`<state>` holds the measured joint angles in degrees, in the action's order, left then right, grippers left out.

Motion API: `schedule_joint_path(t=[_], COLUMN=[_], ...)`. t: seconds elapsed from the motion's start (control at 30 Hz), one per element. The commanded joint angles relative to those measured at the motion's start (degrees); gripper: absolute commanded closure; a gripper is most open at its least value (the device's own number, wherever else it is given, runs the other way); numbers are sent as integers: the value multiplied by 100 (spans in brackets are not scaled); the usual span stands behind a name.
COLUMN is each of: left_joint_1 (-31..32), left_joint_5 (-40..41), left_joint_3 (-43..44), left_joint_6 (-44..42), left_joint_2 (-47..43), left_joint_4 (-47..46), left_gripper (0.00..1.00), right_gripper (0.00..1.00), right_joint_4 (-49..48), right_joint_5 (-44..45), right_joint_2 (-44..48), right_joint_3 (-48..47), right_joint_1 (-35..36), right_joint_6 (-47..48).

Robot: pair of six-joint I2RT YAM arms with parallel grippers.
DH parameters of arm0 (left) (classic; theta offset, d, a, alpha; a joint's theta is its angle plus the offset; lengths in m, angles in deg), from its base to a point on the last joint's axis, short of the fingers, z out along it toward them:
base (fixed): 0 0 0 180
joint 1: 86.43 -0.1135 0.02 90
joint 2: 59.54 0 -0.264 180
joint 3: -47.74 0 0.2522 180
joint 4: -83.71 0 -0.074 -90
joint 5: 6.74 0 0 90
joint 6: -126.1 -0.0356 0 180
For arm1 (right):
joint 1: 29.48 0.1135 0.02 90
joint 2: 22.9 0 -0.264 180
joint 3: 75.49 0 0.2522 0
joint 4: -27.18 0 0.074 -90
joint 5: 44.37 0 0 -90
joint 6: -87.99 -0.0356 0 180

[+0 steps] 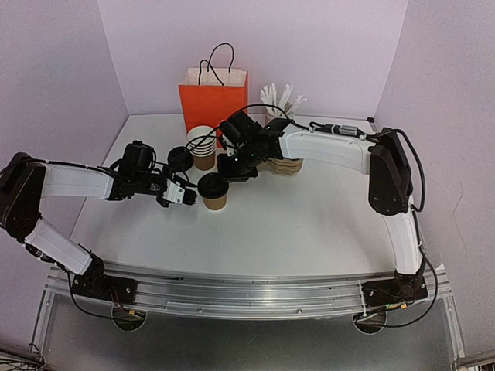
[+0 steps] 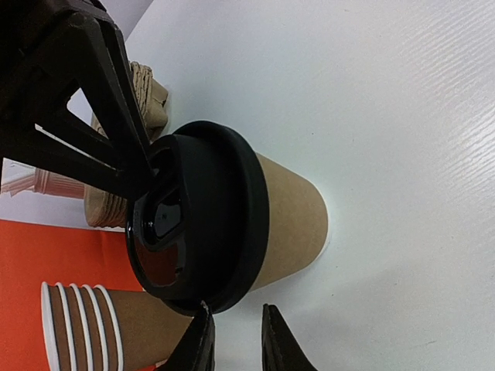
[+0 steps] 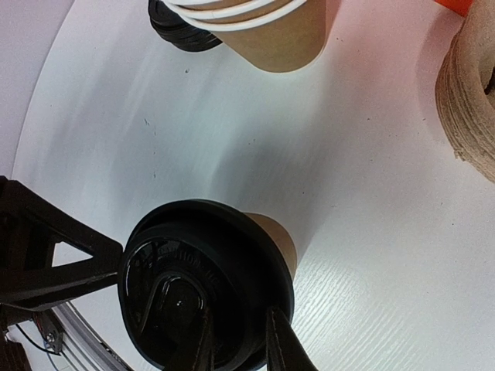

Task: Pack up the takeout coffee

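I see the coffee cup (image 1: pixel 213 193) standing upright with its black lid on, a little toward 11 o'clock from the middle of the table (image 1: pixel 309 224), with the stack of empty cups (image 1: pixel 203 143) at its 12 o'clock and the orange bag (image 1: pixel 213 104) beyond. My right gripper (image 3: pixel 240 321) reaches in from the cup's 1 o'clock and has its tips on the lid with nothing between them. My left gripper (image 2: pixel 236 313) sits at the cup's 9 o'clock with nothing in its narrow slit and one tip at the lid's edge; I cannot tell if it is clenched.
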<state>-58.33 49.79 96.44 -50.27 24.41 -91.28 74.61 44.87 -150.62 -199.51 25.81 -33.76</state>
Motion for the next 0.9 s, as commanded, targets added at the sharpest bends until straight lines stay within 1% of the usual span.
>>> schedule_joint_path(t=[0.0, 0.17, 0.33, 0.53, 0.6, 0.7, 0.8, 0.87], left_joint_1=[-11, -7, -6, -6, -6, -5, -6, -7], left_joint_5=[-325, -321, -314, -184, -153, -86, 16, -15], left_joint_3=[168, 145, 91, 102, 200, 361, 179, 98], left_joint_6=[-466, -450, -679, -1208, -1136, -933, -901, -1047], left_joint_2=[129, 140, 218, 506, 604, 721, 749, 760], left_joint_4=[-298, -326, -397, -361, -185, 369, 540, 825], left_gripper=[79, 78, 78, 80, 81, 81, 83, 83], right_gripper=[79, 79, 79, 79, 79, 79, 79, 79], right_joint_4=[241, 245, 244, 241, 244, 240, 234, 240], right_joint_5=[23, 15, -45, -69, -84, -118, -161, -202], right_joint_2=[-203, -227, -289, -285, -272, -254, -250, -280], right_joint_3=[-125, -137, -189, -125, -82, -15, 48, 72], right_joint_1=[44, 46, 44, 44, 44, 45, 44, 47], right_joint_6=[-22, -38, -18, -9, -19, -43, -87, -122])
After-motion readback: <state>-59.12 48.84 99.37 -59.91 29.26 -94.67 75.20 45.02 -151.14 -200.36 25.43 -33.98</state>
